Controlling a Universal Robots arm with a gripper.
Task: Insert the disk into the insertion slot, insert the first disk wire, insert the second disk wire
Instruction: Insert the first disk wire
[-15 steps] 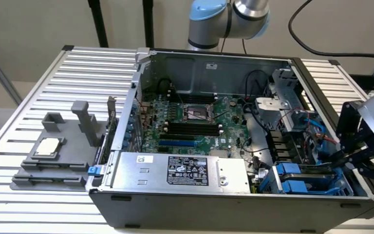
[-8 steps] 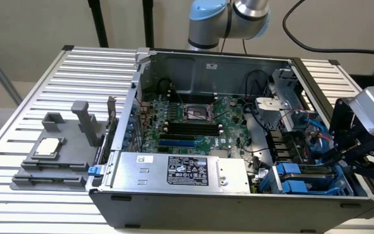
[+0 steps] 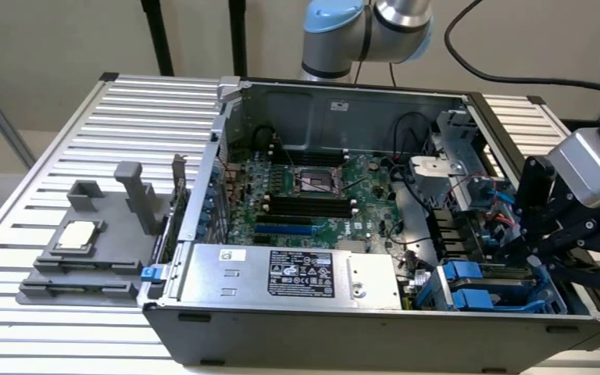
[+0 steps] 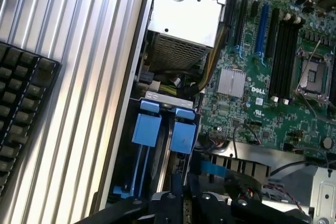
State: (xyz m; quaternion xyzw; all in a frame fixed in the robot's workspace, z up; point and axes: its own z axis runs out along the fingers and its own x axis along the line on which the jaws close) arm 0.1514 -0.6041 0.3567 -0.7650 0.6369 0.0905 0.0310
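Observation:
The open computer case (image 3: 383,320) lies on a ribbed metal table. In its corner at the exterior view's right sits the insertion slot (image 3: 546,294), a grey-blue cage (image 4: 164,97). Two bright blue carrier fronts (image 3: 475,286) stand side by side in it (image 4: 147,127) (image 4: 184,134). No labelled face of the disk shows, so I cannot tell which carrier holds it. My black gripper (image 3: 517,248) hangs just behind the cage, over the case's edge. Its fingers (image 4: 177,188) are shut, and nothing shows clearly between them. Thin red and blue wires (image 3: 496,205) lie loose beside the cage.
A silver labelled power-supply box (image 3: 290,273) (image 4: 189,9) fills the case's front. The green motherboard (image 3: 311,195) (image 4: 273,77) lies behind it. A grey fixture (image 3: 81,250) stands on the table at the exterior view's left. A black keyboard (image 4: 21,108) rests on the ribbed table.

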